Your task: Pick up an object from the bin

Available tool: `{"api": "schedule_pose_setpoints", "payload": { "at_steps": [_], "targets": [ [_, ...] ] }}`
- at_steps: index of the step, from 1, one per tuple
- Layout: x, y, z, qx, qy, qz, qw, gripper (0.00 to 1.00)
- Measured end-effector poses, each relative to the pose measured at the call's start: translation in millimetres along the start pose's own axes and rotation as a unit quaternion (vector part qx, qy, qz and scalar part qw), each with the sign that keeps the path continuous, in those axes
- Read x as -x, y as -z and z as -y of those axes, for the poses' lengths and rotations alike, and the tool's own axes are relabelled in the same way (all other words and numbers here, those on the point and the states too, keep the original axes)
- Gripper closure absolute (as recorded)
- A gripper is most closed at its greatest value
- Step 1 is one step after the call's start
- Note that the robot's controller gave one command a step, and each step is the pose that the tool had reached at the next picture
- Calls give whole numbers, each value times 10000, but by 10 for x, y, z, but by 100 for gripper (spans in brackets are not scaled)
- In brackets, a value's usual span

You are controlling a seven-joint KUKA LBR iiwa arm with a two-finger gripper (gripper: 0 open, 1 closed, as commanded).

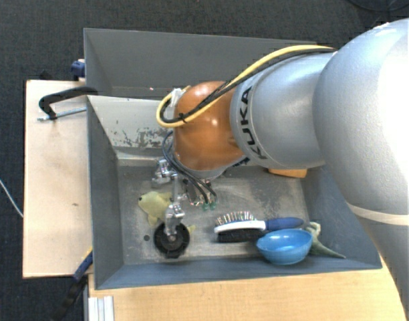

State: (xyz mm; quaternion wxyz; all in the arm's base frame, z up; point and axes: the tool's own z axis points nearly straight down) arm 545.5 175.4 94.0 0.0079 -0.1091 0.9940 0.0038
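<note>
Camera view: black round disc [172, 241] lies just below orange wrist cover [201, 132].

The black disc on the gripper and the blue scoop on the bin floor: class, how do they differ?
The black disc is round and dark; the blue scoop is oval and bright. The disc lies at the gripper, the scoop farther right. Only the scoop rests near the bin's front wall.
</note>
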Motion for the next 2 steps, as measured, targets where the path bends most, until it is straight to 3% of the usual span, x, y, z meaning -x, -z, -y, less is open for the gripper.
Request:
{"api": "schedule_pose_setpoints", "payload": {
  "at_steps": [1,2],
  "targets": [
    [-44,-65,20,-13,-7,-70,10000,100],
    [13,1478,-145,-17,483,-8,9988,100]
  ]
}}
